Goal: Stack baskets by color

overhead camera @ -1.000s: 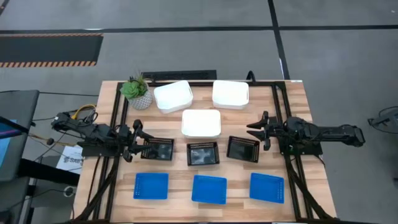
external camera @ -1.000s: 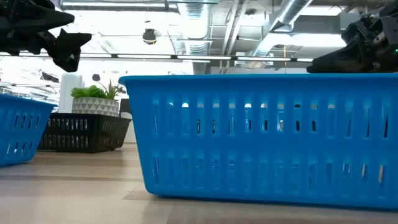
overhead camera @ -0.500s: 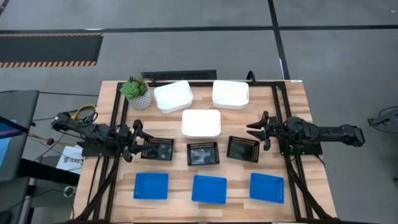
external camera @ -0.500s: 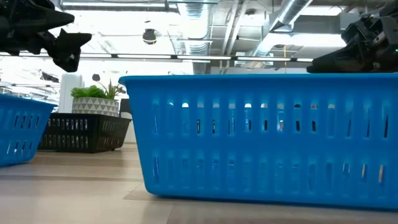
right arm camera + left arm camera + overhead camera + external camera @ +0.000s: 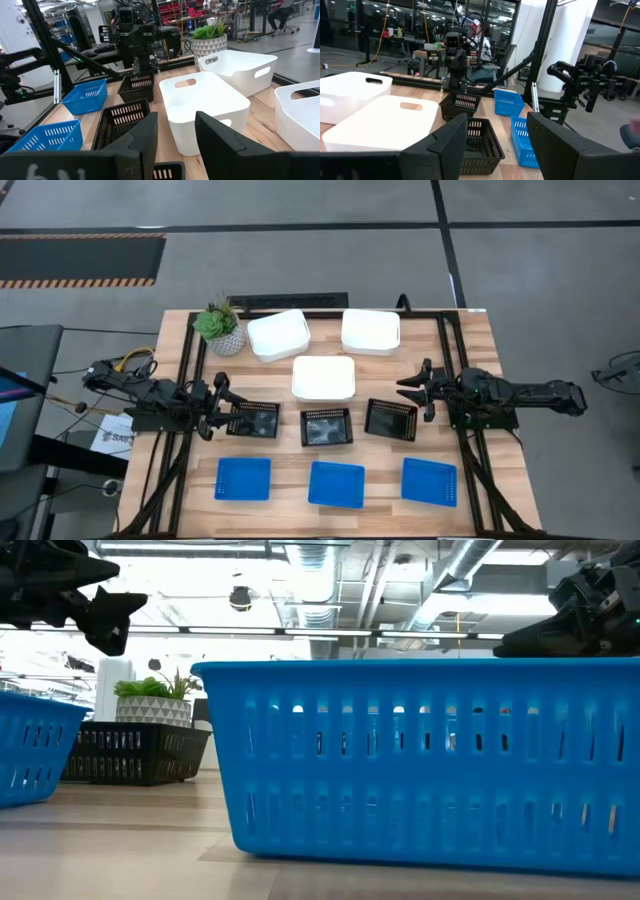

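The right gripper [image 5: 413,389] hangs with its jaws apart and holding nothing, just right of the right black basket [image 5: 391,419] and above the bench [image 5: 480,340]. The left gripper [image 5: 221,409] likewise has its jaws apart and empty, beside the left edge of the left black basket [image 5: 254,419]. Both arms reach inward from the bench's left and right sides at about the same depth.

Between the two grippers, the three black mesh baskets lie in a row across the middle of the bench, the middle black basket [image 5: 327,426] sitting a little nearer than its neighbours. Along the near edge runs a row of three blue baskets, each apart from the others: the left blue basket [image 5: 244,478], the middle blue basket [image 5: 336,483] and the right blue basket [image 5: 429,481]. Farther back are three white baskets: the centre white basket [image 5: 324,377] just beyond the black row, the far-left white basket [image 5: 278,335] turned at a slant, and the far-right white basket [image 5: 371,331]. None of the baskets is stacked on another. A potted plant [image 5: 220,328] stands at the far left, just beside the slanted white basket.
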